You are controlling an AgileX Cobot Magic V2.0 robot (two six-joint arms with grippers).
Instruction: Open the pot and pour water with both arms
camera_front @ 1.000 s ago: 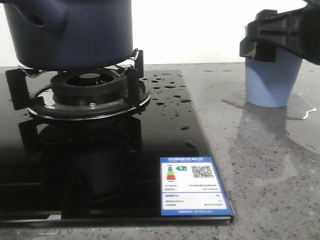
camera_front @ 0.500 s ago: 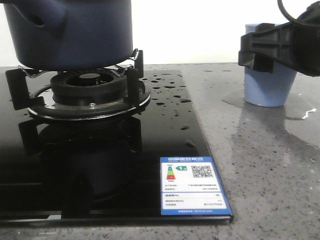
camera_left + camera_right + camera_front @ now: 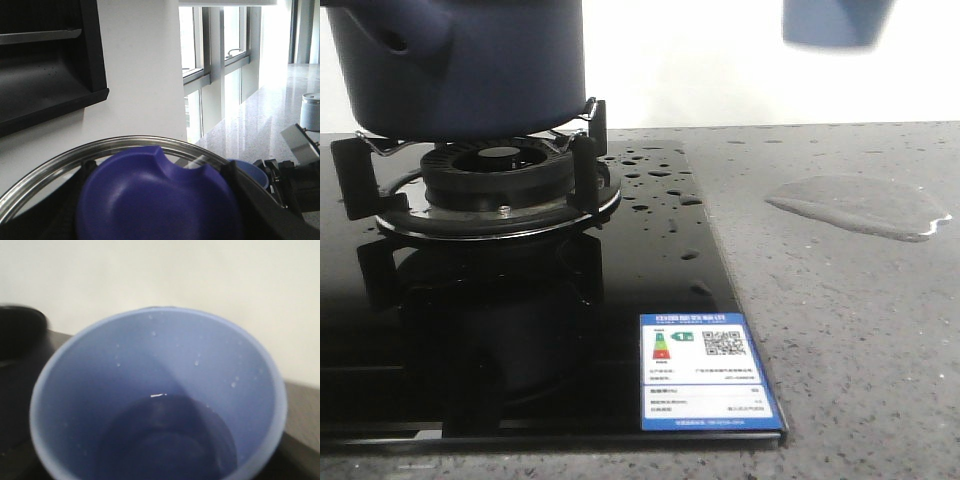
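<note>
The dark navy pot (image 3: 460,62) stands on the gas burner (image 3: 495,180) at the left of the front view, its top cut off by the frame. My left gripper (image 3: 160,210) is shut on the blue knob (image 3: 150,190) of the glass lid (image 3: 60,167) and holds the lid up in the air. My right gripper (image 3: 157,467) is shut on the light blue cup (image 3: 160,390), its fingers hidden behind it. The cup holds water. In the front view only the cup's base (image 3: 838,22) shows, high at the top right.
The black glass hob (image 3: 650,260) is spotted with water drops and bears an energy label (image 3: 705,372). A puddle (image 3: 860,205) lies on the grey stone counter at the right. A dark shelf unit (image 3: 45,65) hangs on the wall behind the lid.
My right gripper has lifted the cup off the puddle and up and slightly left, so that the gripper has left the front view and only the cup's base shows. The pot has not moved.
</note>
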